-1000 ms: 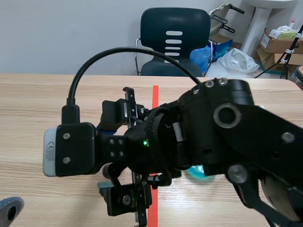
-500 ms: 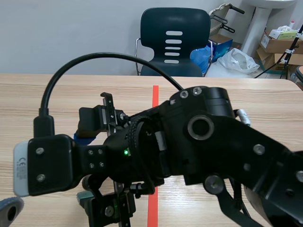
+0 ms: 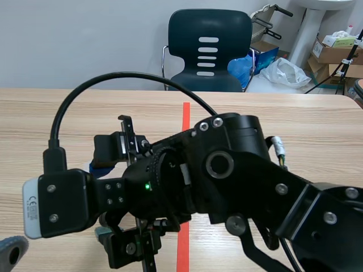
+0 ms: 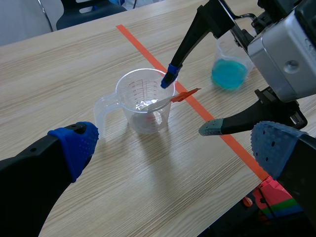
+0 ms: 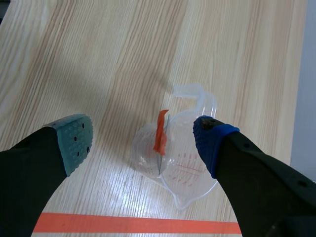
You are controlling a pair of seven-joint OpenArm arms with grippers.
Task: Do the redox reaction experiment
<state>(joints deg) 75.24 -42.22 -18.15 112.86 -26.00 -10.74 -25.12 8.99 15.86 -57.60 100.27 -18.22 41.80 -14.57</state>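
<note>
A clear measuring cup (image 4: 143, 101) with a handle stands on the wooden table, ahead of my left gripper (image 4: 173, 140), which is open and holds nothing. A thin tool with an orange handle (image 4: 185, 95) leans inside the cup, its handle over the rim. My right gripper (image 5: 140, 140) hangs open just above the cup (image 5: 173, 163) and the orange tool (image 5: 160, 131); its blue pad (image 4: 169, 79) is close to the rim, its grey-green pad (image 4: 212, 128) beside the cup. In the scene view the right arm (image 3: 227, 175) hides the cup.
A small beaker of blue liquid (image 4: 229, 74) stands beyond the orange tape line (image 4: 197, 106), behind the right gripper. A red and green object (image 4: 274, 197) lies under my left gripper's right finger near the table's edge. A dark chair (image 3: 210, 45) stands behind the table.
The right arm has swung left and lower across the scene view, carrying its gripper further left. It now covers the blue liquid that showed under it a second ago.
</note>
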